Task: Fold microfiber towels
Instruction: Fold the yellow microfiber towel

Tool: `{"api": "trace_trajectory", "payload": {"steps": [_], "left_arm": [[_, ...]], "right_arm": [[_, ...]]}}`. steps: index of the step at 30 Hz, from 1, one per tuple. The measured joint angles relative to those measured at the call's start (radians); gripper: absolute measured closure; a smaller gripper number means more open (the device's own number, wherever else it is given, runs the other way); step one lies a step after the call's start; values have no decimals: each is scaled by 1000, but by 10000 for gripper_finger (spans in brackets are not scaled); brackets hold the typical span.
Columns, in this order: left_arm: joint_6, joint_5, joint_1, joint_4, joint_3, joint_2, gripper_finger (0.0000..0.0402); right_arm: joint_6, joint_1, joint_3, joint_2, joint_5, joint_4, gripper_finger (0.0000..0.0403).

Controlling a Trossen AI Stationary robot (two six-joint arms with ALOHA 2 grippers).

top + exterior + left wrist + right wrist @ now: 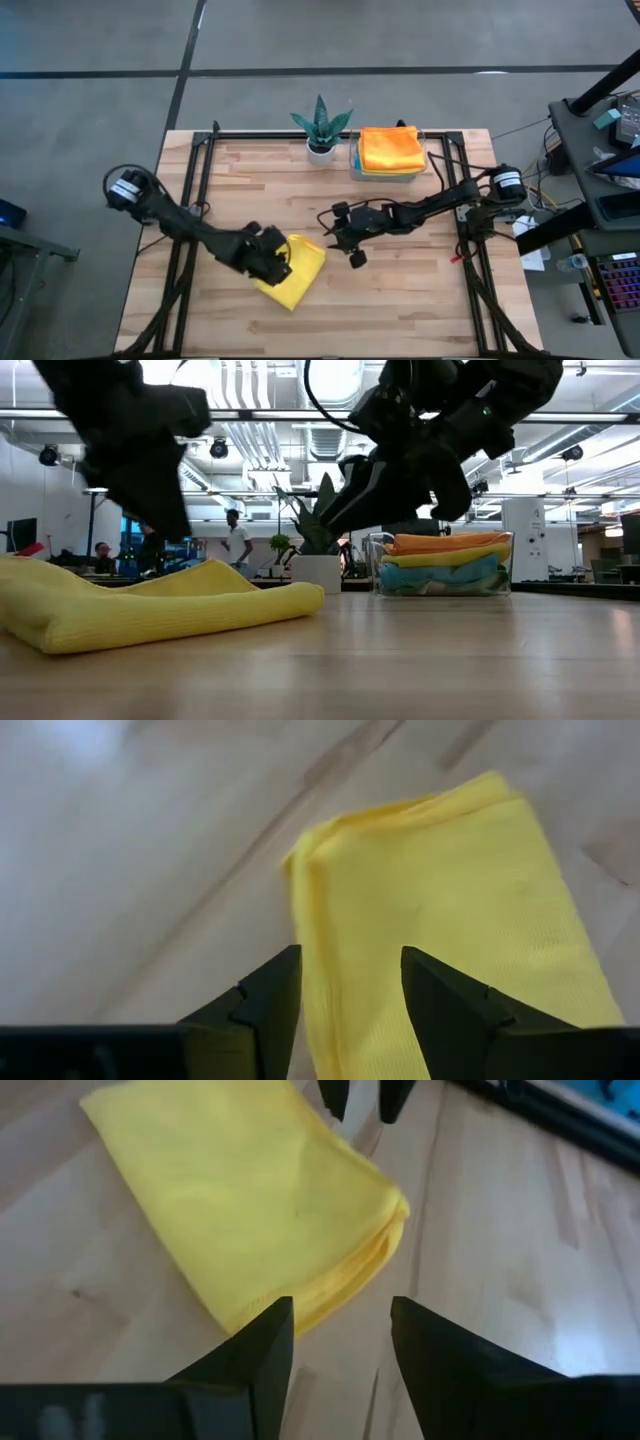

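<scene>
A folded yellow microfiber towel [296, 268] lies flat on the wooden table [400, 300], toward the near edge and a little left of centre, its layered edges stacked one on another. The left gripper [268, 262] hangs over the towel's left part; in the left wrist view its two dark fingers [262, 1005] stand spread with a gap between them above the yellow cloth [440, 910], pinching nothing. The right gripper [340, 232] is just right of the towel, above bare wood near the table's middle; in the right wrist view its fingers [255, 1350] are likewise parted and empty, the towel's [250, 1200] folded corner showing just beyond their tips.

Farther off, at the far edge right of centre, a clear plastic tray [385, 175] holds a stack of folded towels: an orange one [390, 148] on top, and in the low view yellow [440, 557] and blue [450, 575] layers under it. Just left of the tray stands a spiky green potted plant [321, 125] in a white pot
</scene>
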Motion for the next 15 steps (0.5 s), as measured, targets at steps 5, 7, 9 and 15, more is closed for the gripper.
{"api": "trace_trajectory", "payload": {"steps": [5, 7, 9, 15], "left_arm": [[266, 0, 75, 171, -47, 6, 244], [287, 1, 104, 216, -69, 6, 244], [288, 1, 127, 226, -93, 6, 244], [336, 17, 148, 402, -170, 6, 257]], "right_arm": [[22, 0, -22, 0, 0, 15, 243], [31, 0, -27, 0, 0, 19, 243], [36, 0, -28, 0, 0, 18, 244], [48, 5, -33, 0, -2, 15, 251]]}}
